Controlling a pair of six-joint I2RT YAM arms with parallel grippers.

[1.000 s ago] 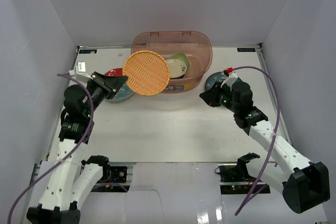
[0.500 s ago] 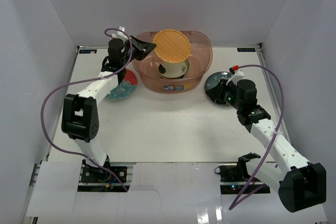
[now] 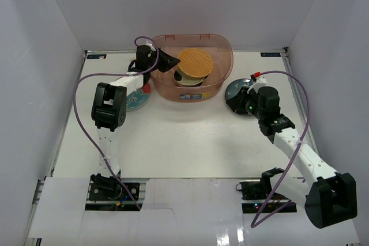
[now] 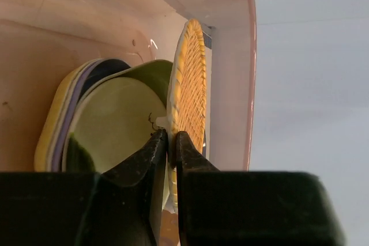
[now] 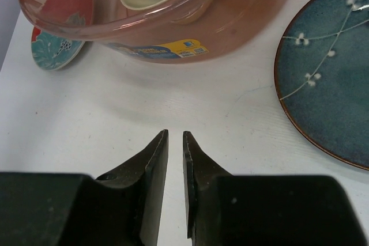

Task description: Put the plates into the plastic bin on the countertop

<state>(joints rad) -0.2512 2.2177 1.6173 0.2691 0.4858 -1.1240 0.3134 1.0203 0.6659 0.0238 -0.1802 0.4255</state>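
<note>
White walls hem in the countertop (image 3: 190, 142), with the plastic bin (image 3: 222, 82) at its far edge. Inside the bin, the left gripper (image 4: 171, 142) pinches the orange plate (image 4: 187, 96) by its rim, nearly flat above the stacked plates (image 4: 98, 125). The orange one looks woven, light and stiff. The right gripper (image 5: 174, 136) hovers empty, jaws almost together, near the dark teal plate (image 5: 328, 84), which seems glazed, slippery and chippable, so best taken by its rim. It lies close beside the bin wall, with open counter nearer the arms
</note>
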